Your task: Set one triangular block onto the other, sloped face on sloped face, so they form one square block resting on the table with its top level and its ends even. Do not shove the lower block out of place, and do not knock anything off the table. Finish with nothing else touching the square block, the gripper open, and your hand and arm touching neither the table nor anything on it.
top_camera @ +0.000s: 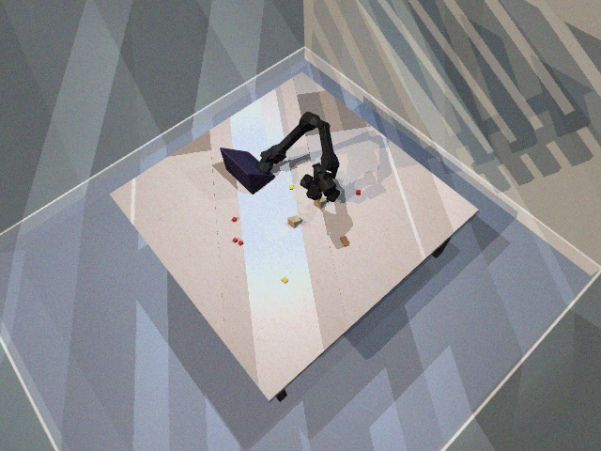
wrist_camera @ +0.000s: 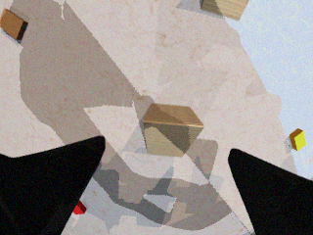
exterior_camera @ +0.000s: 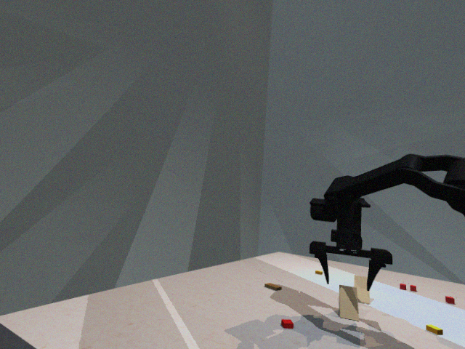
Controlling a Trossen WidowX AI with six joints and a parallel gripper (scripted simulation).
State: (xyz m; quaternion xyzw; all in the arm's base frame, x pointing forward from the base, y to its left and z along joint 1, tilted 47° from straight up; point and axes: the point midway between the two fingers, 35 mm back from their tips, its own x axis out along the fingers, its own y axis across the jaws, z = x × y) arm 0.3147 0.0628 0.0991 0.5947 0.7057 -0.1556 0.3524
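One tan triangular block [top_camera: 318,204] [exterior_camera: 349,302] [wrist_camera: 173,130] rests on the table, below my hand. The wrist view shows a brown face and a paler face meeting at a ridge. My gripper [exterior_camera: 348,286] [wrist_camera: 167,149] is wide open and empty above it, with its fingertips near the height of the block's top and apart from it on both sides. The other triangular block [top_camera: 294,222] [exterior_camera: 362,288] [wrist_camera: 225,7] rests separately on the table, a short way off. It is partly hidden in the exterior view and cut off in the wrist view.
A flat brown piece [top_camera: 344,241] [exterior_camera: 272,286] [wrist_camera: 13,23] lies off to one side. A red cube [top_camera: 358,192] [exterior_camera: 287,323] and a yellow piece [top_camera: 291,186] [exterior_camera: 434,329] [wrist_camera: 298,140] lie near the hand. Several other small pieces lie farther off. A dark purple box shape [top_camera: 238,167] stands by the arm's base.
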